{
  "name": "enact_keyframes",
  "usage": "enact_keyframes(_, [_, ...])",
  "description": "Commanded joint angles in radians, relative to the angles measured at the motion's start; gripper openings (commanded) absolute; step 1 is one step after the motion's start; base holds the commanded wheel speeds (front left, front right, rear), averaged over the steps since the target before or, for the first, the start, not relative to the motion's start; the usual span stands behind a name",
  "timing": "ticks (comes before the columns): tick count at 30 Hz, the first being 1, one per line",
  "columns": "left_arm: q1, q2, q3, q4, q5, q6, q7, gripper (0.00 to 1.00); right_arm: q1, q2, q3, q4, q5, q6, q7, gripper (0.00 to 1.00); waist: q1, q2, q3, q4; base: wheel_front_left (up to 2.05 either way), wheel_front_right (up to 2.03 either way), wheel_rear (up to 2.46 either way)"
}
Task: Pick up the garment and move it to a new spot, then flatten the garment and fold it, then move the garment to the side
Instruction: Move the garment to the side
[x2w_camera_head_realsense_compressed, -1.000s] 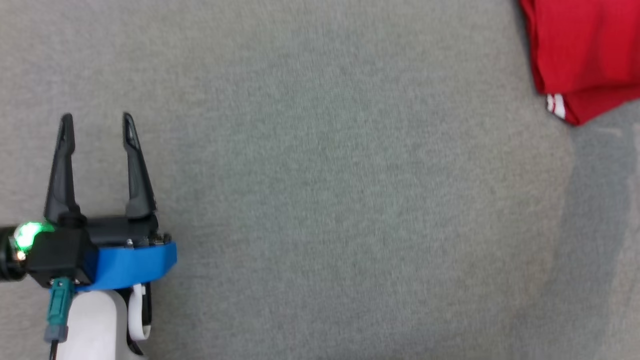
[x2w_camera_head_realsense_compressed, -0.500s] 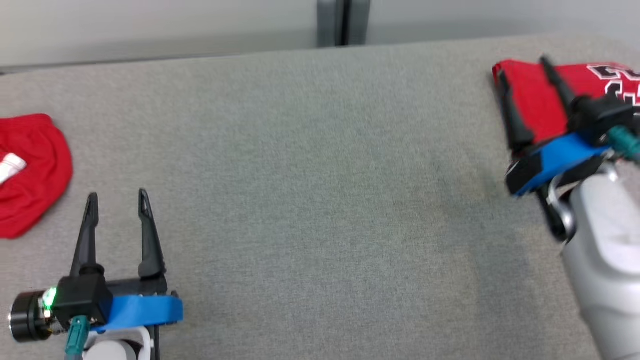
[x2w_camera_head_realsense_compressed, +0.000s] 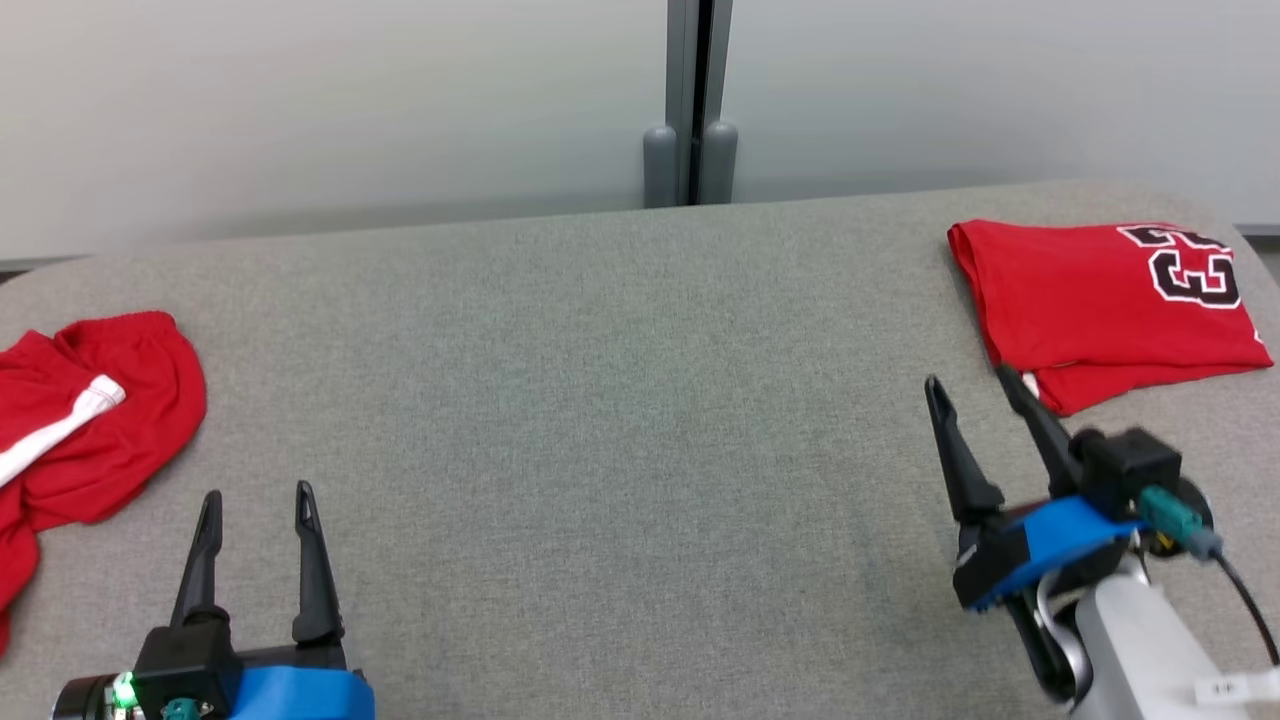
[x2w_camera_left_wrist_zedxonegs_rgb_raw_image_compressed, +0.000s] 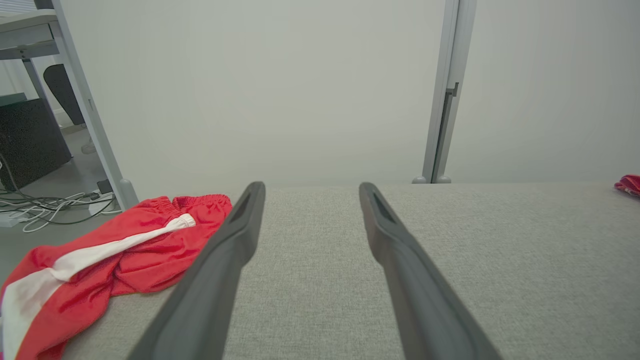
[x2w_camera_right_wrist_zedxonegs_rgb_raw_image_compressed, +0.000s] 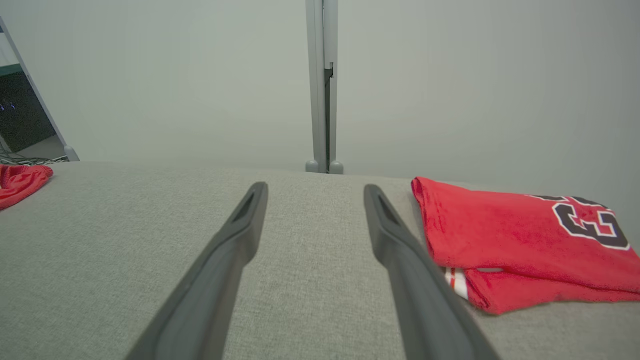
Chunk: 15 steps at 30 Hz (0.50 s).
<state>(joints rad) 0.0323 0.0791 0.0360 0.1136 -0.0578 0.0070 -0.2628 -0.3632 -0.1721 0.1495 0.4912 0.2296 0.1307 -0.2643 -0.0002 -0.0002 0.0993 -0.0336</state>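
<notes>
Nearest you: left gripper (x2w_camera_head_realsense_compressed: 257, 492), low at the near left. Jaws wide, nothing between them, bare grey surface (x2w_camera_head_realsense_compressed: 620, 430) under them. Right gripper (x2w_camera_head_realsense_compressed: 968, 378) sits at the near right, a little farther out and canted leftward. Its jaws are equally wide and empty.

Next out, left side: red shorts (x2w_camera_head_realsense_compressed: 110, 430), crumpled, one white stripe (x2w_camera_head_realsense_compressed: 60, 425) across them. They lie left of your left jaws and slightly far of them, near but apart. Their long axis runs near-left to far-right, following the stripe, with the gathered waistband at the far end. Their left part runs off the head view, so you cannot tell how much hangs over the edge. Your left arm is much the nearer; the right is well apart, with the open middle of the surface between.

Farther, right side: red jersey (x2w_camera_head_realsense_compressed: 1100, 300), folded flat, black number at its far-right end. It lies just beyond your right jaws, its near-left corner close beside one fingertip; no contact evident.

Judgement: the jersey reads as finished, the shorts as the piece to lift, so the reach goes left and slightly far.

Count: two garments, two grippers, one surface.

Farthest: pale wall (x2w_camera_head_realsense_compressed: 300, 100), one grey post (x2w_camera_head_realsense_compressed: 690, 100).
</notes>
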Motion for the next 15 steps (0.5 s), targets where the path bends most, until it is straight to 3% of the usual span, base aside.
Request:
enact_keyframes(1, [0.013,-0.004,0.005,0.005,-0.002,-0.007,-0.002,1.00,0.043,0.006,-0.009,-0.017,0.001,0.000,0.000,1.00,0.0002,0.0002,-0.017,-0.005,0.00,0.00,0.00])
enact_keyframes(15, [0.064,-0.015,0.024,0.027,0.005,-0.029,-0.003,1.00,0.279,0.094,-0.086,-0.186,-0.021,0.000,0.000,1.00,0.0002,0.0002,-0.085,0.024,0.00,0.00,0.00])
